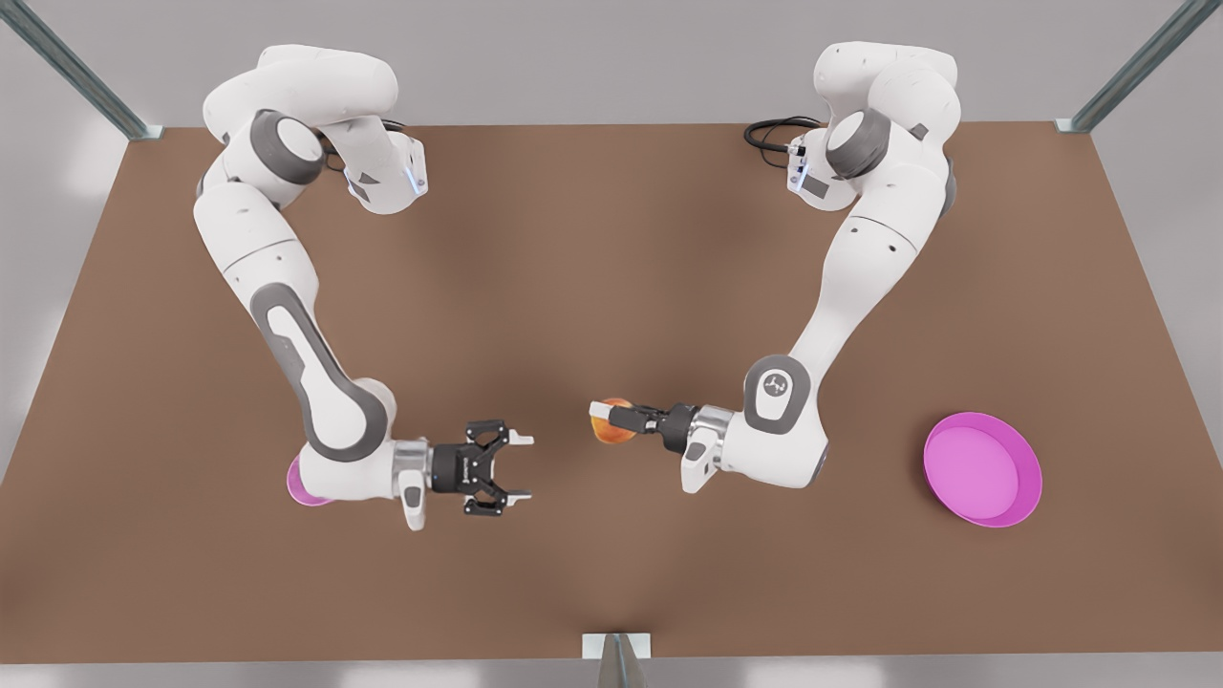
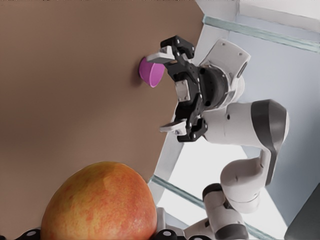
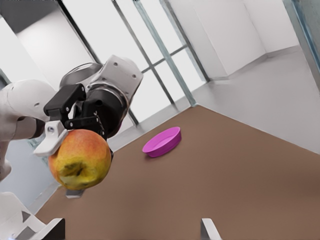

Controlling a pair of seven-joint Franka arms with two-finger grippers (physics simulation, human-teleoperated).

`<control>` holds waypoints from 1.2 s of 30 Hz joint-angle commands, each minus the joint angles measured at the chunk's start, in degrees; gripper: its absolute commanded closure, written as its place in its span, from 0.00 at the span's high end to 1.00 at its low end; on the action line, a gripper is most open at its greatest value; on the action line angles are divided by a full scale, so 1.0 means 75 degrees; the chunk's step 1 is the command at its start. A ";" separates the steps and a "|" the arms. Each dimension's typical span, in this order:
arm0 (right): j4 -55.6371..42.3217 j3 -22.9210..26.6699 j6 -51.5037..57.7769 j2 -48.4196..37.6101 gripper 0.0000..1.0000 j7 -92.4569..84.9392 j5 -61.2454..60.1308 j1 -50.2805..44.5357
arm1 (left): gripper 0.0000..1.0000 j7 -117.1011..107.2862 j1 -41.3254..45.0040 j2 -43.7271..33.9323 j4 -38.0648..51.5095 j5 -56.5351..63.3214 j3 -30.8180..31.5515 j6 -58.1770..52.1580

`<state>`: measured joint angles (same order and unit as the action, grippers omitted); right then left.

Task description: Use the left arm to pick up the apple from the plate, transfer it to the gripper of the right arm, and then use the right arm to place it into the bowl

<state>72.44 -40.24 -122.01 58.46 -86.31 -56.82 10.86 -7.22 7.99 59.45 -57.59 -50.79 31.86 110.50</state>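
Note:
The red-orange apple (image 1: 616, 435) hangs above the middle of the table, with my slim left gripper (image 1: 608, 420) shut on it; this arm reaches in from the front view's right. The left wrist view has the apple (image 2: 100, 202) close up. Facing it a short gap away, my claw-like right gripper (image 1: 524, 467) stands open with nothing between its fingers. From the right wrist I see the apple (image 3: 80, 160) pinched by the left gripper (image 3: 62, 170). The magenta plate (image 1: 982, 468) lies bare at the front view's right. The small pink bowl (image 1: 304, 483) is partly hidden behind the right arm's wrist.
The brown table (image 1: 611, 239) stretches between the two arm bases. Metal frame posts stand at the far corners, and a bracket (image 1: 616, 650) sits at the near edge's middle. Behind the open right gripper (image 2: 161, 93), the left wrist view has the bowl (image 2: 151, 73).

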 commanded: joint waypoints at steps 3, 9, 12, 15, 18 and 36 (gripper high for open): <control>0.0057 -0.0119 -0.0103 0.0010 1.00 -0.5894 -0.0662 0.0017 | 0.79 0.0868 0.0095 0.0077 0.0097 -0.0423 0.0029 0.0677; 0.0209 -0.0341 -0.0220 0.0022 1.00 -0.5894 -0.1237 -0.0101 | 0.78 0.0833 0.0107 0.0123 0.0097 -0.0868 0.0029 0.0794; 0.0350 -0.0447 -0.0267 0.0022 1.00 -0.5906 -0.1588 -0.0183 | 0.79 0.0798 0.0118 0.0088 0.0062 -0.0868 0.0041 0.0771; 0.0350 -0.0470 -0.0279 0.0069 1.00 -0.5953 -0.1682 -0.0253 | 0.79 0.0786 0.0118 0.0088 0.0062 -0.0868 0.0052 0.0771; 0.0350 -0.0576 -0.0279 0.0128 1.00 -0.5965 -0.1706 -0.0253 | 0.79 0.0775 0.0118 0.0100 0.0062 -0.0868 0.0052 0.0783; 0.0314 -0.0728 -0.0642 0.0268 1.00 -0.6070 -0.1893 -0.0616 | 0.79 0.0786 0.0153 0.0112 0.0062 -0.0904 0.0041 0.0794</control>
<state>74.97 -45.69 -125.64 60.40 -125.45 -70.98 6.37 -2.26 9.14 60.39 -57.13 -57.46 32.16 116.51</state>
